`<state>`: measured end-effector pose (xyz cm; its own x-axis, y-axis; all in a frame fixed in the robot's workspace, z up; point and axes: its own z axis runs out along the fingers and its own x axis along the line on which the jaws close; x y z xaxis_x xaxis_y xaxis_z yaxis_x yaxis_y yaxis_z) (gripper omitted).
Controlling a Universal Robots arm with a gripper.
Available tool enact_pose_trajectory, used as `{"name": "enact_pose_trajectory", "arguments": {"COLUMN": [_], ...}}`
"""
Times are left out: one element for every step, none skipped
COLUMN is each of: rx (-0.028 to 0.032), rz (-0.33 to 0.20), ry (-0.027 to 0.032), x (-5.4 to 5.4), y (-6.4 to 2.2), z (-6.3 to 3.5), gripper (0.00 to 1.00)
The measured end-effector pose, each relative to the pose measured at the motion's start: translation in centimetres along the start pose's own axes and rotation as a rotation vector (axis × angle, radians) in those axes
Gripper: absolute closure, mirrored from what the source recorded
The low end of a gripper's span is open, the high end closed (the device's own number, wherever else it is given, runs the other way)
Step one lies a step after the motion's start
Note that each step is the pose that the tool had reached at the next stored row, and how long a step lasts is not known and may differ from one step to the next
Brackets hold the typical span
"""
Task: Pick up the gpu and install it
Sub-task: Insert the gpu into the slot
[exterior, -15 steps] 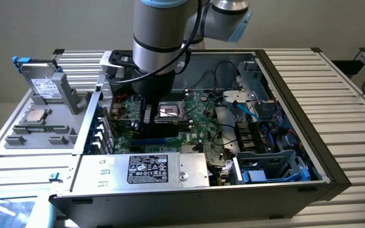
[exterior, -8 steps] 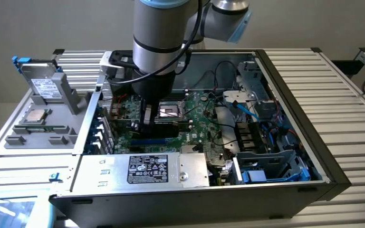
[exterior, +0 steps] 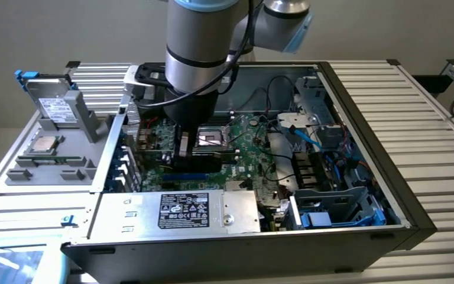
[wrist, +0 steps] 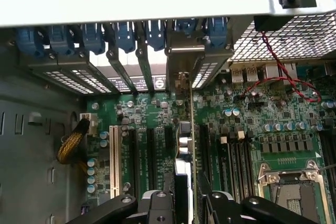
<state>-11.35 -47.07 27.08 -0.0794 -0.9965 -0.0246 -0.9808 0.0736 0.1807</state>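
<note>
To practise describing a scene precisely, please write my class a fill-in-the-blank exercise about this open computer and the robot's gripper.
1. The gripper holds the gpu edge-on over the green ____.
2. The clips holding the slot covers are coloured ____.
3. The hard drive stands in a grey tray on the exterior view's ____ of the computer case.

Missing words: motherboard; blue; left.

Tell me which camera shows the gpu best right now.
The wrist view: the gpu stands edge-on in the gripper, bracket at the rear slots. In the exterior view the arm hides most of it.
</note>
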Motion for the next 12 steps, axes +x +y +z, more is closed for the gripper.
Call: {"name": "enact_pose_trajectory", "arguments": {"rx": [-0.003, -0.0062, -0.0087, -0.0102, -0.0111, -0.0116, -0.0118, -0.0118, -0.0118, -0.0118, -0.0119, -0.0119], "rz": [0.0, -0.001, -0.001, -0.001, -0.001, -0.002, -0.002, -0.002, -0.002, -0.002, -0.002, -0.002], "ry": [0.0003, 0.0007, 0.0009, 0.0009, 0.001, 0.0012, 0.0014, 0.0014, 0.0015, 0.0015, 0.0015, 0.0015], "x": [0.0, 0.0, 0.0, -0.01, -0.01, -0.01, 0.0, 0.0, -0.02, -0.02, -0.02, -0.02], "y": [0.0, -0.01, -0.01, -0.01, -0.02, -0.04, -0.06, -0.08, -0.1, -0.1, -0.1, -0.09], "z": [0.0, 0.0, 0.01, 0.04, 0.08, 0.15, 0.22, 0.34, 0.41, 0.4, 0.4, 0.41], "gripper": [0.72, 0.72, 0.72, 0.72, 0.72, 0.72, 0.72, 0.72, 0.72, 0.72, 0.72, 0.72]}}
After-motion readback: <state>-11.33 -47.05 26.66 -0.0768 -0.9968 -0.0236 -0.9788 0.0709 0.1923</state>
